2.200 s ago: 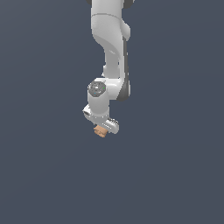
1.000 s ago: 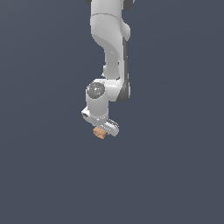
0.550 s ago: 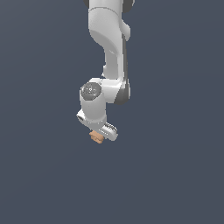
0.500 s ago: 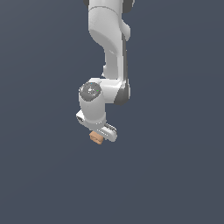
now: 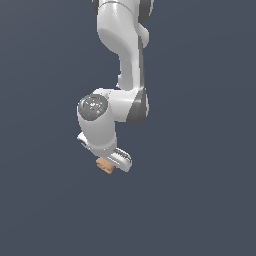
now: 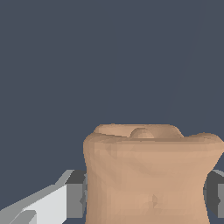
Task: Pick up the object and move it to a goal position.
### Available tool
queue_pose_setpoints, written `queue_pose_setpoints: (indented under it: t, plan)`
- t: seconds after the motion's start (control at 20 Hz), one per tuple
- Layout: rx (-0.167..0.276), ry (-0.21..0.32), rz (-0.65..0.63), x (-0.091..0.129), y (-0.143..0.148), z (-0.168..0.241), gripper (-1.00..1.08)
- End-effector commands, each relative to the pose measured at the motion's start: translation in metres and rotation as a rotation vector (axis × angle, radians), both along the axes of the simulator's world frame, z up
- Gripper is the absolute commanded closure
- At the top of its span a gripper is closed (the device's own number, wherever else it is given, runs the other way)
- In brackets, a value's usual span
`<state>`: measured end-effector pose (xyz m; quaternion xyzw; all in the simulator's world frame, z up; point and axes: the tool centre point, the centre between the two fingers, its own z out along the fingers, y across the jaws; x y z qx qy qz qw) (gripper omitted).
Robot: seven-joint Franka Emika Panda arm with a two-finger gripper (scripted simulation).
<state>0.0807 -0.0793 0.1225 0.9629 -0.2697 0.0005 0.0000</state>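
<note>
Gripper clamps tan chunk against plain backdrop

White arm (image 5: pixel 122 60) hangs from the top of the exterior view, its wrist bent toward that view's left. At its lower end the gripper (image 5: pixel 109 163) is closed on the object (image 5: pixel 105 165), a small tan chunk that pokes out just beneath it. Seen from the wrist, the object (image 6: pixel 148 175) fills the lower frame, a dark finger pad (image 6: pixel 78 199) pressed against each of its sides. Nothing but flat grey-blue surrounds them.
</note>
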Motion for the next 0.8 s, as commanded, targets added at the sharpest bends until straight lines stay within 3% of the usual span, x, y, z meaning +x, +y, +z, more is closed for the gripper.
queue_pose_setpoints:
  t: [0.0, 0.75]
  plan:
    - [0.000, 0.001, 0.000, 0.010, -0.002, 0.007, 1.08]
    - [0.000, 0.001, 0.000, 0.032, -0.006, 0.020, 1.08]
